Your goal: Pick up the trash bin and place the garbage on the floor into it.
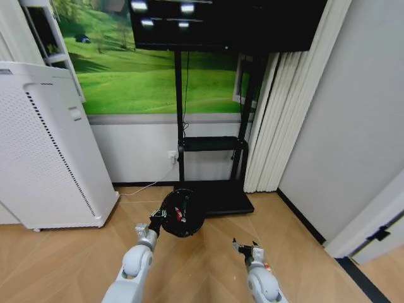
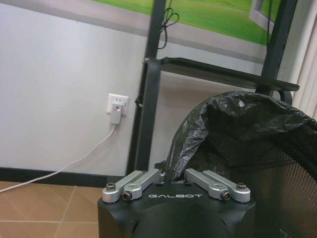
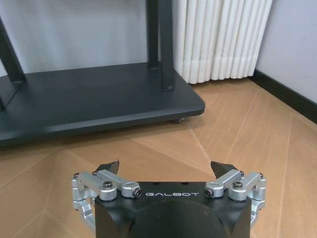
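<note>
Head view — left gripper [image 1: 156, 219] clamped on rim of small round black mesh trash bin [image 1: 181, 213], held before black TV stand base [image 1: 224, 199].
Right gripper [image 1: 245, 247] low at near right, fingers apart, empty. Best kept upright and level, pinch on black plastic liner [image 2: 233, 116] firm — red scraps [image 1: 180, 213] seemingly inside already. "GALBOT" legible on both gripper housings.

We see the bin [image 2: 277, 163] as fine black mesh lined with crinkled glossy plastic, the floor [image 3: 237, 124] as smooth matt wood, and the stand base [image 3: 89, 99] as matt black.
</note>
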You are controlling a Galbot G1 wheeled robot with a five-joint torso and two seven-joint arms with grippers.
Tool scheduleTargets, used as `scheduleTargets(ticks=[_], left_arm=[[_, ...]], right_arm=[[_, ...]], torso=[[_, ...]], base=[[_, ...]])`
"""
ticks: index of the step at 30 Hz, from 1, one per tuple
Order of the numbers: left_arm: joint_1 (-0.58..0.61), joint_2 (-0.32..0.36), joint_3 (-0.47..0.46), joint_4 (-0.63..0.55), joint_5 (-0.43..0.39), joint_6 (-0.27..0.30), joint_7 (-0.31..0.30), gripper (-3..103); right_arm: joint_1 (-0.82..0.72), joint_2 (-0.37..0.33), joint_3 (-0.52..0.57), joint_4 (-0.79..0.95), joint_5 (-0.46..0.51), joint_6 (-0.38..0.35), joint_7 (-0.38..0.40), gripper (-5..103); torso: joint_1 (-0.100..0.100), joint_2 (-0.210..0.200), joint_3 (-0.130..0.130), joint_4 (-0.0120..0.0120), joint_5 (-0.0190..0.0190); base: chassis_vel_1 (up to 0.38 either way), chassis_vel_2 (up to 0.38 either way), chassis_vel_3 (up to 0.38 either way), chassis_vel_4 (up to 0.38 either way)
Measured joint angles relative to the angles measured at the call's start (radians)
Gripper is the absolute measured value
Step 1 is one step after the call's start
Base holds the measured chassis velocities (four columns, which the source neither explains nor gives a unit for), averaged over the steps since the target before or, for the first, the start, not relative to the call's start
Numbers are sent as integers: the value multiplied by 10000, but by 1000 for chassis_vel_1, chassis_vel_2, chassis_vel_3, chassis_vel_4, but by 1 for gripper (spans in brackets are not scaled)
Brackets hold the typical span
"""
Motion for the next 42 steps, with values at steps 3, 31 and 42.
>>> scheduleTargets(ticks=[3, 31, 42], left_arm=[[62, 2, -81, -63, -4, -8, 1, 3], [239, 141, -859, -311, -128, -139, 482, 3], [757, 139, -1081, -831, -185, -147, 483, 3]], right_arm=[[-4, -9, -19, -121, -30, 112, -114, 100], [254, 623, -399, -2063, 3131, -881, 2861, 100], [1265, 651, -144, -3472, 3442, -475, 3218, 100]], torso=[[0, 0, 0, 0, 0], [0, 0, 0, 4, -4], [0, -2, 0, 4, -2]], base=[[-139, -135, 133, 147], [1, 0, -2, 2], [0, 0, 0, 0]])
